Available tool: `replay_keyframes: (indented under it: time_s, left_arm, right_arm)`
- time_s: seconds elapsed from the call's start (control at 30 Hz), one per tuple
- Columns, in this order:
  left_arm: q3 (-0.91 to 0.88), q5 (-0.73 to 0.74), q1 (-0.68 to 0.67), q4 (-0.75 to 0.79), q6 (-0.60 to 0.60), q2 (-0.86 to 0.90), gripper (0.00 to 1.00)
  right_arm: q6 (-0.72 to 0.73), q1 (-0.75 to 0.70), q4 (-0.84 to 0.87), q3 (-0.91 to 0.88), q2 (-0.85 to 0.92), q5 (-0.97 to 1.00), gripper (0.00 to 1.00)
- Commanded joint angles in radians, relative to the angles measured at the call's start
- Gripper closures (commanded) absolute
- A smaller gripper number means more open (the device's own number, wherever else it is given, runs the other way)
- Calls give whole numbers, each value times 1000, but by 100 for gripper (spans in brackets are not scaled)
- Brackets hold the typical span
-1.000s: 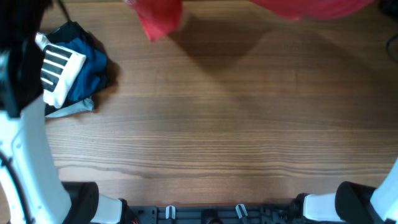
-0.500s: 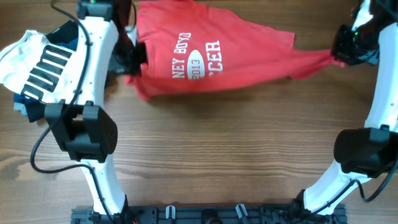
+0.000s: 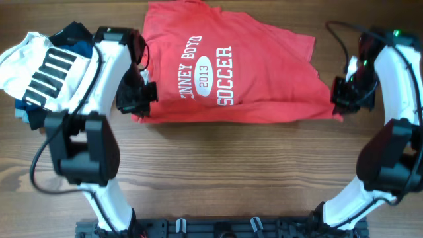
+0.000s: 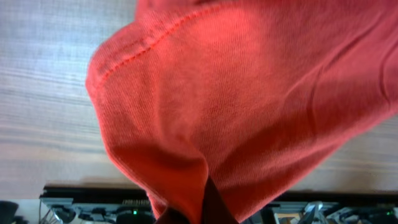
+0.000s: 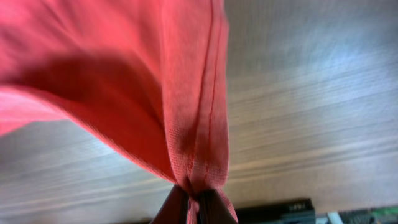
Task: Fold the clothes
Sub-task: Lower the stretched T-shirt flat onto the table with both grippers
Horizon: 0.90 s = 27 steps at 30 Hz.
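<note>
The clothes are a red T-shirt (image 3: 231, 73) with white lettering, spread across the far middle of the table, print facing up. My left gripper (image 3: 140, 106) is shut on the shirt's near left corner, and my right gripper (image 3: 337, 104) is shut on its near right corner. In the left wrist view the red cloth (image 4: 249, 106) hangs bunched out of the closed jaws and fills most of the frame. Over in the right wrist view a hemmed fold of the shirt (image 5: 193, 124) is pinched between the two dark fingers (image 5: 176, 205).
A pile of other garments lies at the far left: a white one with black stripes (image 3: 36, 69) on top of navy and blue ones (image 3: 79, 36). The wooden table (image 3: 231, 172) stretches toward the near edge, where the arm bases (image 3: 218, 228) stand.
Both arms have pulled the red shirt toward the near side and down toward the table. It was bunched and lifted at the far edge; now its near edge is stretched between the grippers, still held above the table.
</note>
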Motion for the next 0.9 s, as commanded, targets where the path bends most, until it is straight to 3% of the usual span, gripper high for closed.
replay_keyframes:
  time_s: [0.0,0.2,0.4,0.7,0.87]
  left_arm:
    - [-116,-26,0,29,-31,-175,96]
    - [-301,-151,5,101,-183,-450,96]
    - [-387,-179,55,153,-252,-644,96]
    - [-431,-172,78,119,-258,-678,96]
    - [-462,-121,78,185,-258,-678,96]
  right_arm:
    - [-5,-6,54,-155,-136,-10,96]
    - [84,-39,143,-351,-327,26,96]
    - [112,-94,160,-383,-453,51,96]
    - [135,-112,137,-383,-463,97,96]
    - [80,-111,139,-383,-463,19,96]
